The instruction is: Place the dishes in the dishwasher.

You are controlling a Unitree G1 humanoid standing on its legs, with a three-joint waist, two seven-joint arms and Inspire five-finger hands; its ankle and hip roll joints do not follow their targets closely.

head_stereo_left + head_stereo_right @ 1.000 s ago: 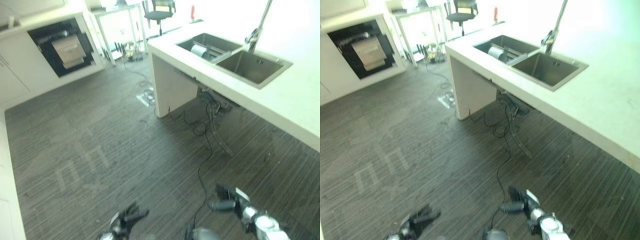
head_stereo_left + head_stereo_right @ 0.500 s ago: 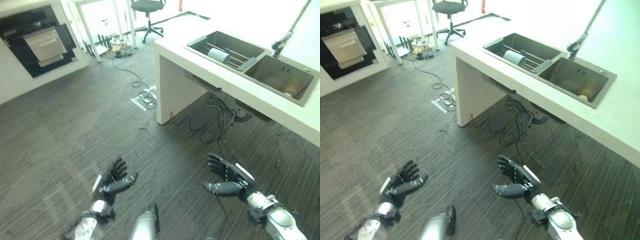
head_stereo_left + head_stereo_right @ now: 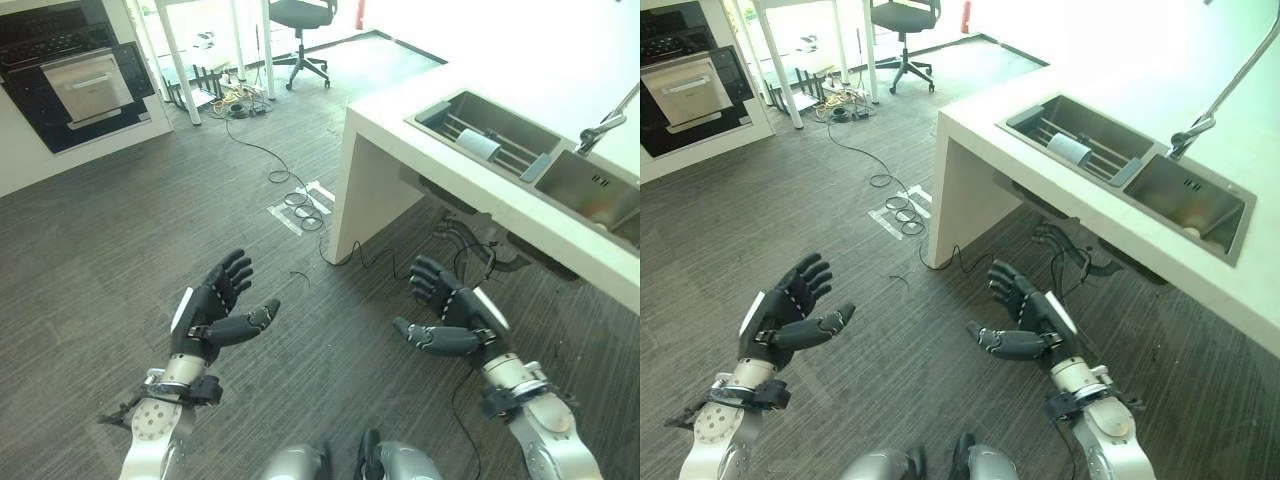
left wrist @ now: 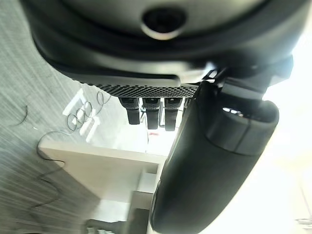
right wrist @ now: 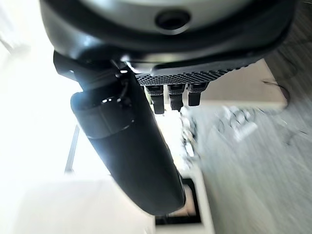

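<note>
Left eye view looks down on a dark striped floor with both robot hands raised in front of the body, palms turned toward each other, well apart. Its left hand has straight, spread fingers and holds nothing; its right hand is likewise open and empty, thumb pointing inward.

To the right stands a white counter with a double sink set into it. A pale, roll-shaped dish lies on a rack in the left basin, and a tall tap rises between the basins. At the far left, a dark built-in appliance with a pale pulled-out front, probably the dishwasher, sits in white cabinetry, well apart from the sink. An office chair and a white table leg stand beyond it.

Loose cables coil on the floor beside the counter's end panel and trail under the sink. Judging from this, the main risk is a walking step catching those cables while approaching the sink. Another is the right hand striking the counter edge or tap when reaching in. The long carry across open floor to the appliance also leaves room for a smooth dish to slip from a loose grasp
</note>
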